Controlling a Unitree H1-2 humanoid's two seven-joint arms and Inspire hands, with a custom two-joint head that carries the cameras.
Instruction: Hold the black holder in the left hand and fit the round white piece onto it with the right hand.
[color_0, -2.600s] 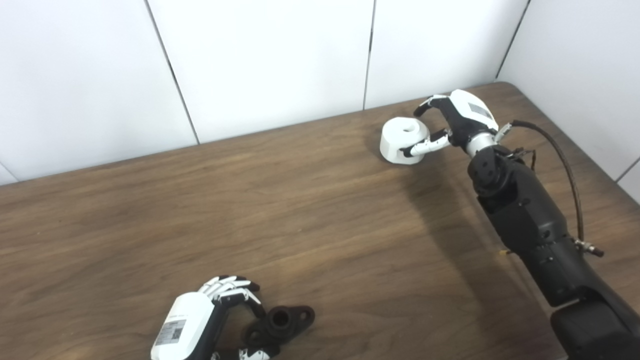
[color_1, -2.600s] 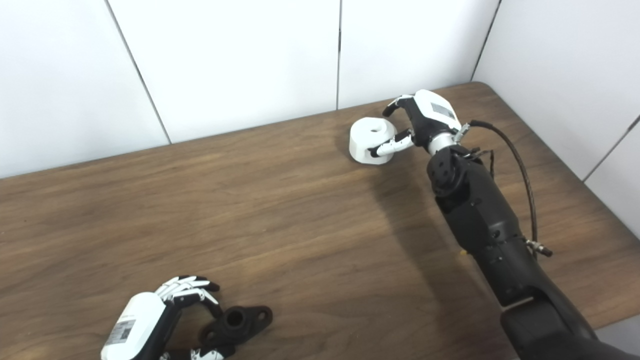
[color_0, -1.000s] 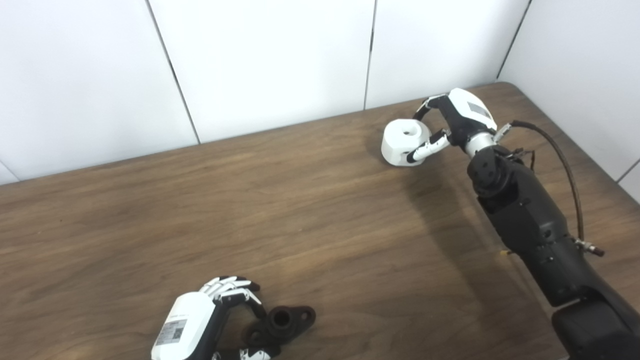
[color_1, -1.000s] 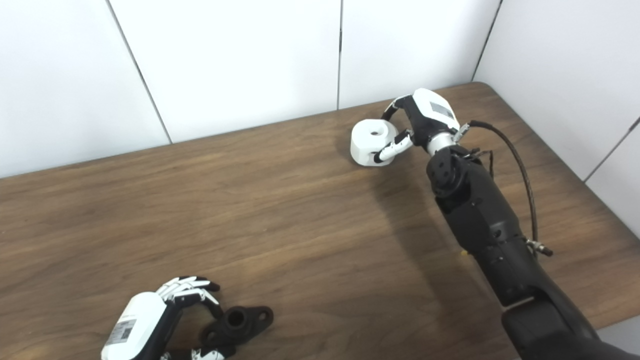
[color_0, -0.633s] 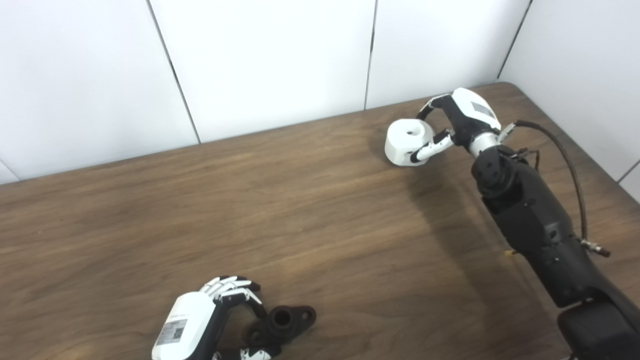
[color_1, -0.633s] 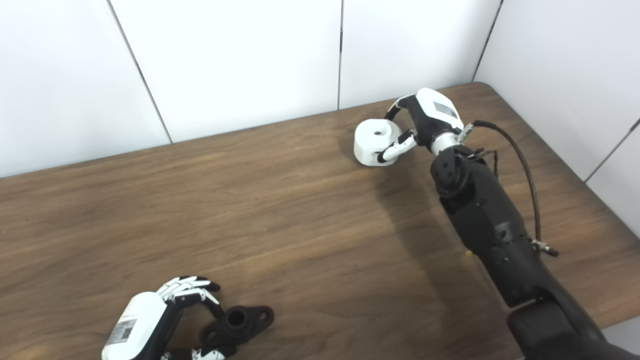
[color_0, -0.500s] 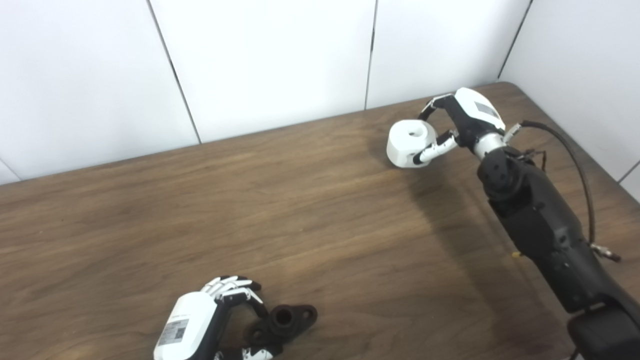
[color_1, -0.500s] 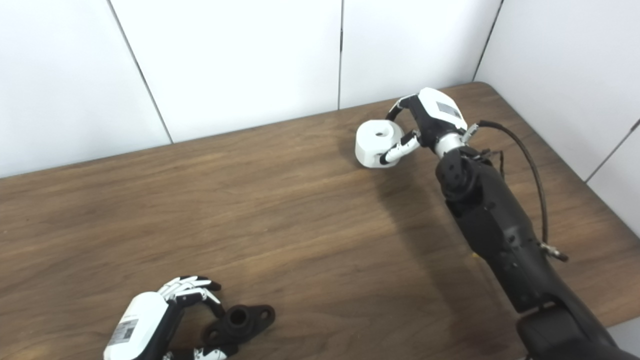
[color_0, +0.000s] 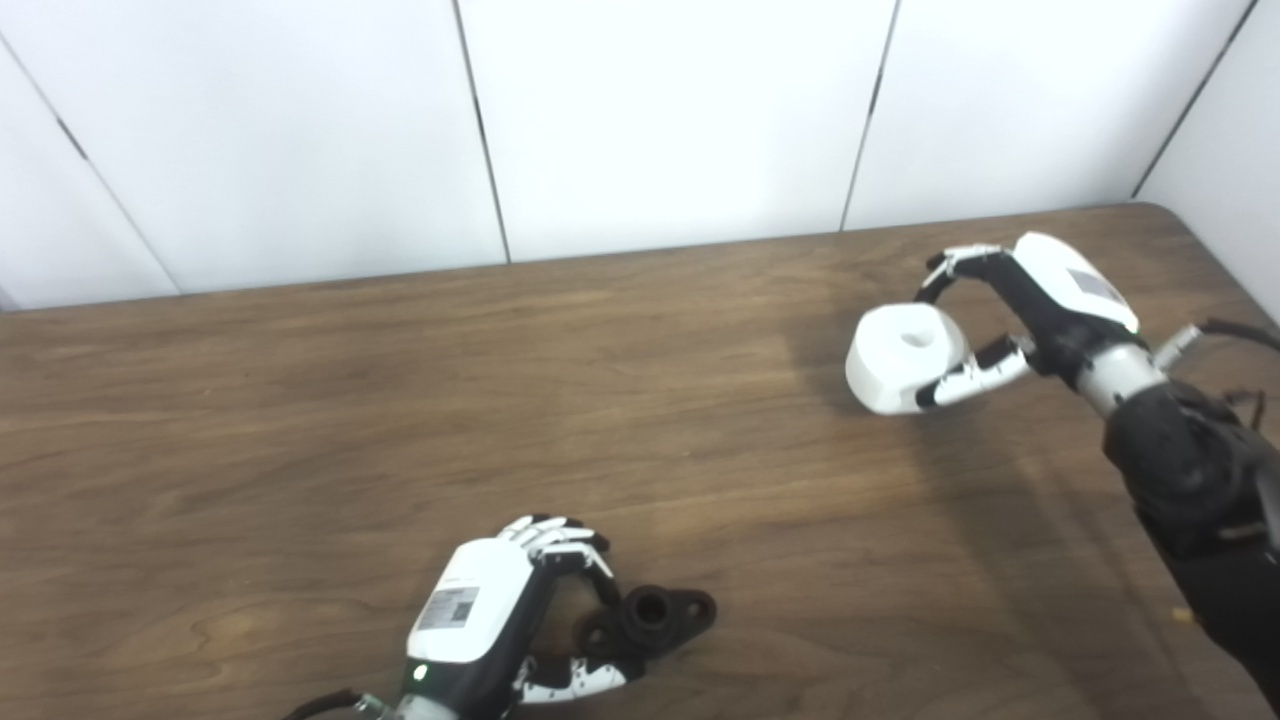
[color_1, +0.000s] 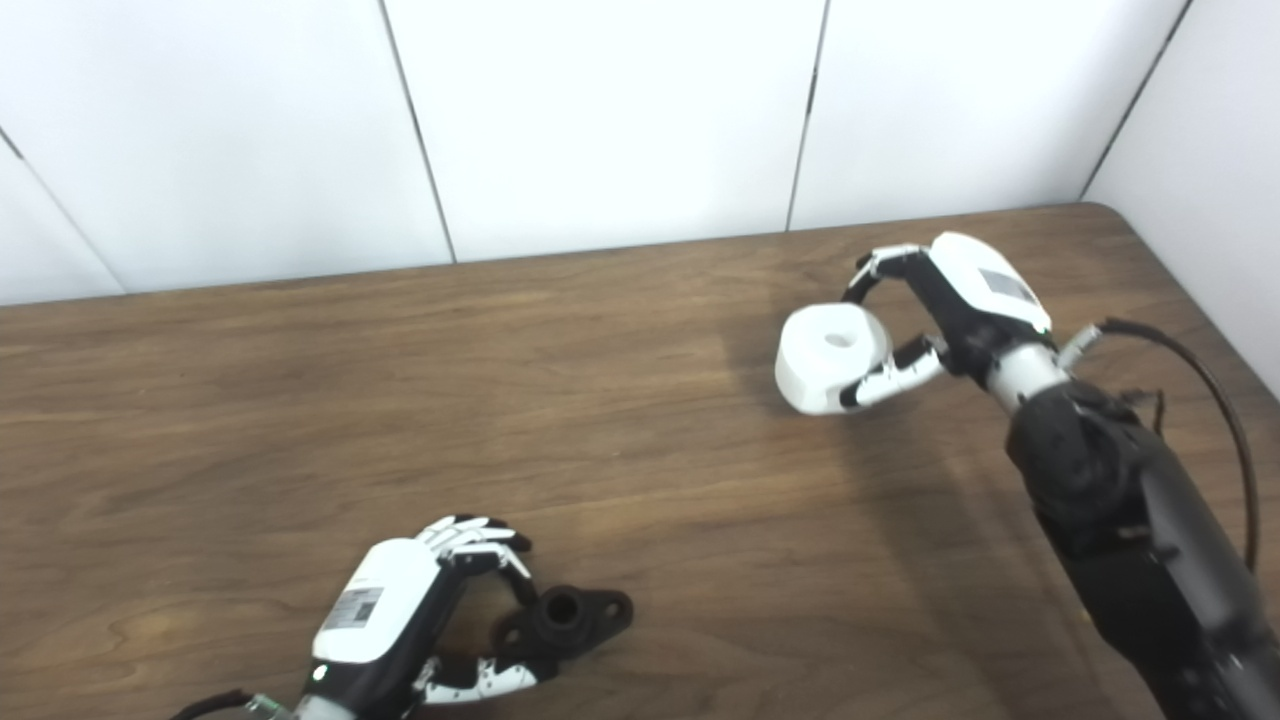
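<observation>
The right hand (color_0: 1040, 310) gripped the round white piece (color_0: 903, 358) above the table (color_0: 300, 420)'s far right. The left hand (color_0: 500, 610) clasped the black holder (color_0: 650, 615) near the front edge.

My two head cameras, side by side, look steeply down and forward at the table (color_0: 300, 420) from fairly near, it seems, sharing nearly everything: tabletop, white wall (color_1: 600, 120), both my arms.
</observation>
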